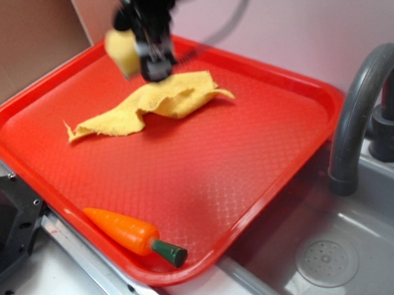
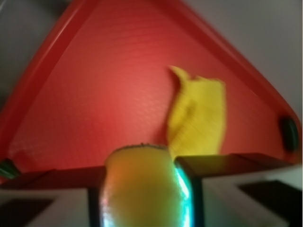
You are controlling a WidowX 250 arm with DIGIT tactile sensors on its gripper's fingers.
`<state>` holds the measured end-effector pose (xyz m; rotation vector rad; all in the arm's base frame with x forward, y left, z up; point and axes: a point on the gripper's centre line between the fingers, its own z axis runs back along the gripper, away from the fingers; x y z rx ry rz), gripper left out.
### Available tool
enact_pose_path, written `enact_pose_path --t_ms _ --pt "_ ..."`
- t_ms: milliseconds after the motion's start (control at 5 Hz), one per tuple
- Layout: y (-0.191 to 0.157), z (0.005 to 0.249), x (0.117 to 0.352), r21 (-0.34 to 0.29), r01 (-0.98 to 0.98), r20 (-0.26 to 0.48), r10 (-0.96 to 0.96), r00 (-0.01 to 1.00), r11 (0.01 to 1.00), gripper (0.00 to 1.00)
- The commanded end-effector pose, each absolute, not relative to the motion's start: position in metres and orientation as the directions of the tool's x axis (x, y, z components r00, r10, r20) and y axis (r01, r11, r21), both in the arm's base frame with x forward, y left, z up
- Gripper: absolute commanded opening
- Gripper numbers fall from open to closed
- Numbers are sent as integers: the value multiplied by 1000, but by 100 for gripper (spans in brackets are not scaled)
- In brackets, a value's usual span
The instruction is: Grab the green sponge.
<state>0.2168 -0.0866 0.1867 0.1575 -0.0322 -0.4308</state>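
One thick yellow foam sponge (image 2: 142,184) with a thin dark green scouring edge sat between the black gripper's (image 1: 137,52) jaws — clamped on it, above the red plastic tray's (image 1: 298,83) far corner, clear of the yellow cloth (image 1: 163,100)

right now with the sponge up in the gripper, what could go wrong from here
1. The green sponge sits off to one side of the gripper in the exterior view, so the hold may be partial and it could slip out.
2. The yellow cloth lies right beneath on the red tray; a dropped sponge would land on it, and a re-grasp might snag the cloth.
3. Both views are blurred, suggesting fast motion that could shake the soft foam loose.
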Motion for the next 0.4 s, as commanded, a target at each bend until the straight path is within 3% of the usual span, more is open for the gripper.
enact_pose_path --t_ms 0,200 --pt "-51 233 173 -22 -82 107 84 991 996 0" --pt "-59 231 181 36 10 58 -12 998 999 0"
